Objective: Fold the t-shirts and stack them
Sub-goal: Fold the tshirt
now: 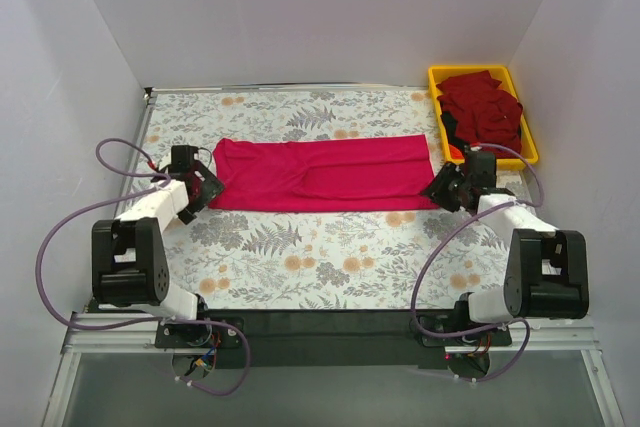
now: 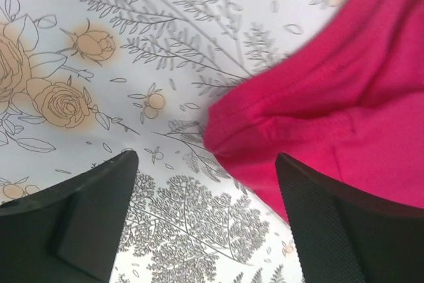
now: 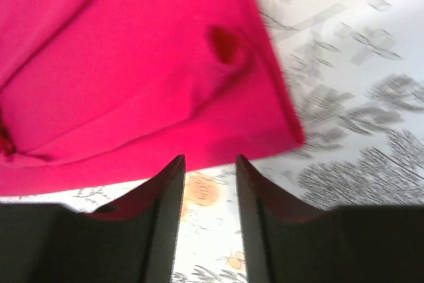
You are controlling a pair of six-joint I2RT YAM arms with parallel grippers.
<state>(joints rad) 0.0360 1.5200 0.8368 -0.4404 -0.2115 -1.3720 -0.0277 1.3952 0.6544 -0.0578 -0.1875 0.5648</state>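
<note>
The magenta t-shirt (image 1: 320,173) is lying mid-frame on the counter (image 1: 300,257) as a long band — the left end effector (image 1: 207,187) is gaping wide at its left end, the right end effector (image 1: 445,190) narrowly parted, empty, at its lower-right corner.

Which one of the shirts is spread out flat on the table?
The bright pink shirt, lying flat on the flowered table. The dark red shirts are crumpled in a heap inside the yellow bin at the far right corner.
</note>
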